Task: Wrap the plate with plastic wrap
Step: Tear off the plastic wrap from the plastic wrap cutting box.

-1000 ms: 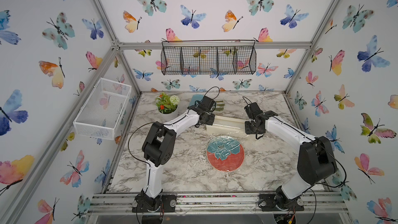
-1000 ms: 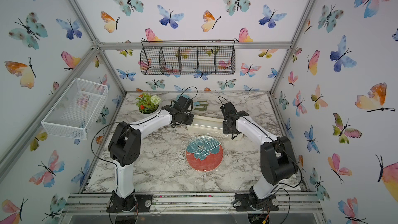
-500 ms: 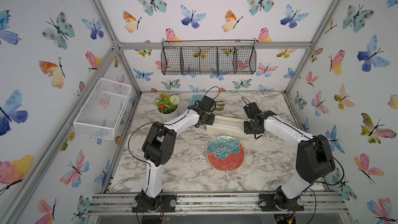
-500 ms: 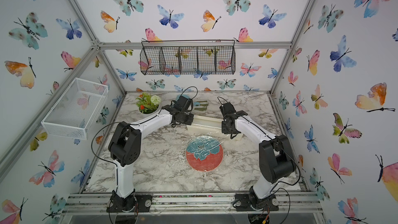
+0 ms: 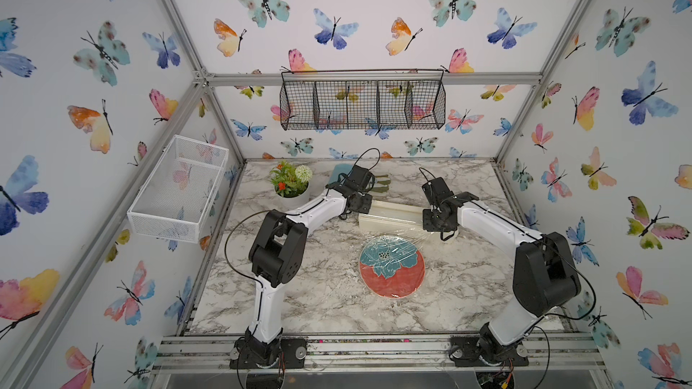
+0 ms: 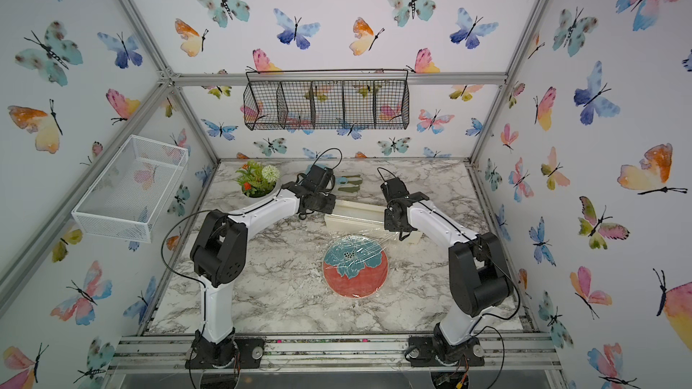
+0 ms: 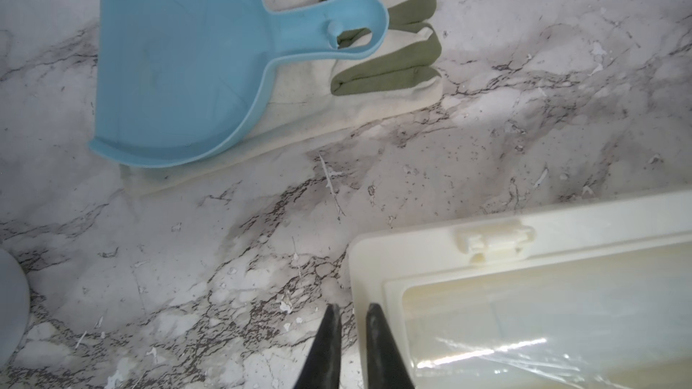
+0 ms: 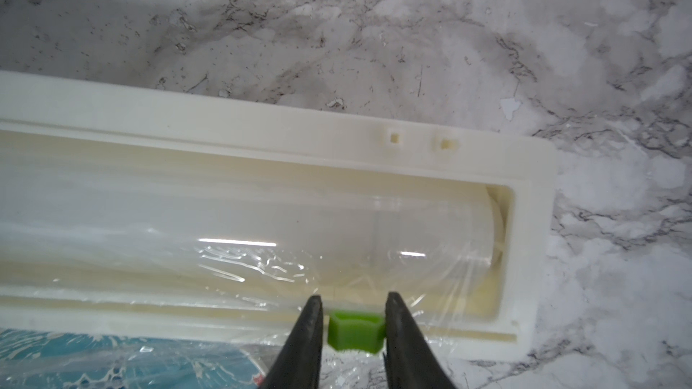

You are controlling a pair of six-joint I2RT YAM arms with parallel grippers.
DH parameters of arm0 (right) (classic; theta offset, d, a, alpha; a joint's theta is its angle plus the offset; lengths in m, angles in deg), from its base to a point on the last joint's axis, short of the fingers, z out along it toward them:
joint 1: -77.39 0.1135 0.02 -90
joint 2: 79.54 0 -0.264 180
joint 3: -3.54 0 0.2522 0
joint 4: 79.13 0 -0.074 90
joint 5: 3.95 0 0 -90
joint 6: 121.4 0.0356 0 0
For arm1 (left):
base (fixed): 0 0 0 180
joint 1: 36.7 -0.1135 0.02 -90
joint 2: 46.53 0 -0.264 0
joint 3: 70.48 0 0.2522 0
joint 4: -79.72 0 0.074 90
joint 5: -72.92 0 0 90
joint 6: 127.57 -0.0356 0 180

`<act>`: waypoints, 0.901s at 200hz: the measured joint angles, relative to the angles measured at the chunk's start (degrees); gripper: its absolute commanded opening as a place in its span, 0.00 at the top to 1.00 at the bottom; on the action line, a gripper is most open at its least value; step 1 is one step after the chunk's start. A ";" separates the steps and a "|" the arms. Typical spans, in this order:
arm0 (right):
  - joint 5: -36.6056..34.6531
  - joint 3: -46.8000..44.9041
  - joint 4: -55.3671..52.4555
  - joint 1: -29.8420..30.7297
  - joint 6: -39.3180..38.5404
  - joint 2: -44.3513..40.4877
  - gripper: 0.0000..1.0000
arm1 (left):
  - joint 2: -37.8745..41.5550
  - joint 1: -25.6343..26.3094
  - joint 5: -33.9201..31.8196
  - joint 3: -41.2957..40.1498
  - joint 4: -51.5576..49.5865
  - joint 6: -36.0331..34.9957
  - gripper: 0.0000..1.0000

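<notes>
The coral-red plate [image 5: 393, 275] [image 6: 355, 275] with its teal flower lies on the marble table, and crinkled plastic wrap [image 5: 389, 250] is stretched over it from the cream dispenser box [image 5: 389, 215] [image 6: 355, 215] behind it. My left gripper [image 7: 353, 308] [image 5: 365, 204] is nearly closed across the end rim of the box [image 7: 524, 241]. My right gripper [image 8: 354, 299] [image 5: 436, 224] is closed round the green tab [image 8: 355, 331] on the box's front rail. The wrap roll [image 8: 262, 237] lies in the box, and a film-covered edge of the plate [image 8: 112, 361] shows beside it.
A light blue dustpan [image 7: 179, 65] lies on a cream and olive glove [image 7: 393, 50] behind the box. A potted plant [image 5: 292, 185] stands at the back left. A white mesh basket [image 5: 179, 188] and a black wire basket [image 5: 363, 102] hang on the walls.
Both arms stay at the ends of the box. The right wrist has shifted slightly along it. Plate and film have not moved.
</notes>
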 measured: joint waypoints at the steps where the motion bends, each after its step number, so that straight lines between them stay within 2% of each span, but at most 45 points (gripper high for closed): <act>1: -0.02 0.00 0.00 0.00 0.00 0.00 0.71 | 0.00 0.00 0.00 0.00 0.00 0.00 0.85; 112: -1.84 -5.57 5.03 0.31 0.50 -3.58 0.69 | -0.50 -0.02 -0.55 0.42 0.31 0.00 0.85; 121: -1.79 -6.21 5.66 0.28 0.48 -4.02 0.68 | -0.48 -0.02 -0.63 0.42 0.33 -0.02 0.76; 141: -1.33 -7.26 6.97 0.09 0.46 -4.66 0.68 | 0.02 -0.09 -1.70 0.04 0.52 0.33 0.43; 158: -0.79 -7.41 7.63 -0.20 0.48 -4.68 0.68 | 1.92 -0.42 -2.10 -1.84 0.74 0.98 0.33; 180: -0.50 -7.45 7.82 -0.35 0.46 -4.68 0.67 | 6.05 -0.33 -0.57 -5.70 0.15 -0.85 0.34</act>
